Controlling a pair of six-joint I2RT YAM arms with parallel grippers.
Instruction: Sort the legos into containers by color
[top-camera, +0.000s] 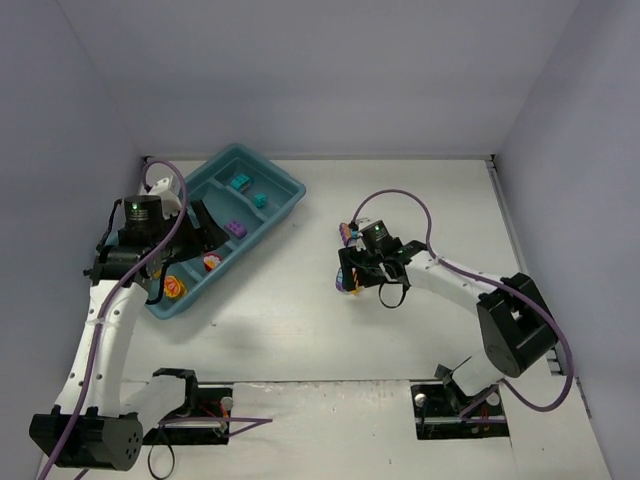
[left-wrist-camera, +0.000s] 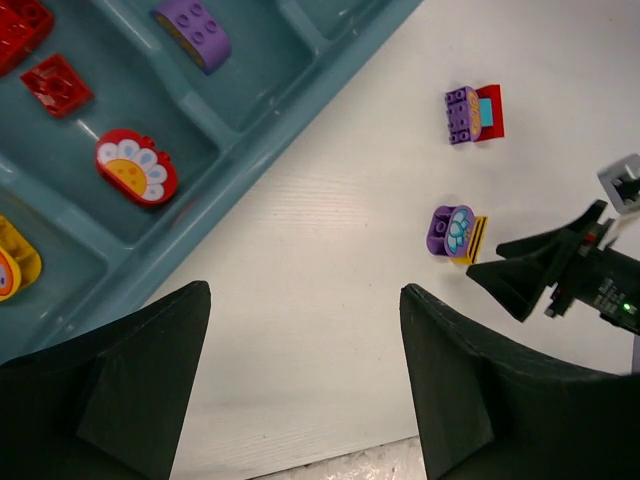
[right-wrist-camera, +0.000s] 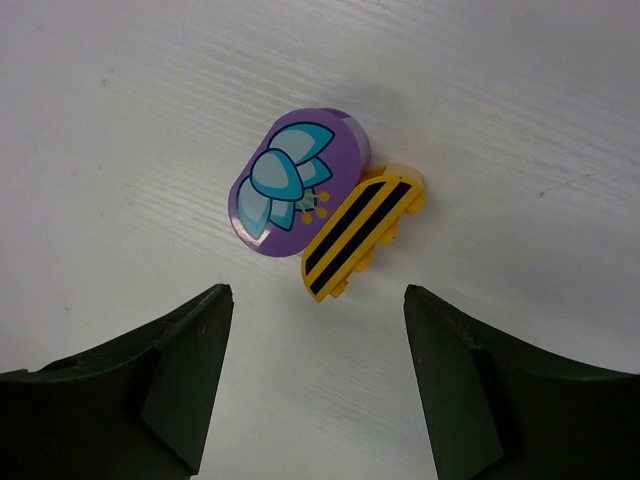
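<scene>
At left, the teal tray holds several legos, and the left gripper hangs over its edge, jaws spread and empty. Further right, the right gripper stands released above a purple flower brick that touches a yellow striped brick on the table.

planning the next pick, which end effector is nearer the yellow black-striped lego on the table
Right. The right end effector hangs directly over the yellow striped lego, jaws open either side. The left end effector is at the edge of the tray, well apart from it.
</scene>
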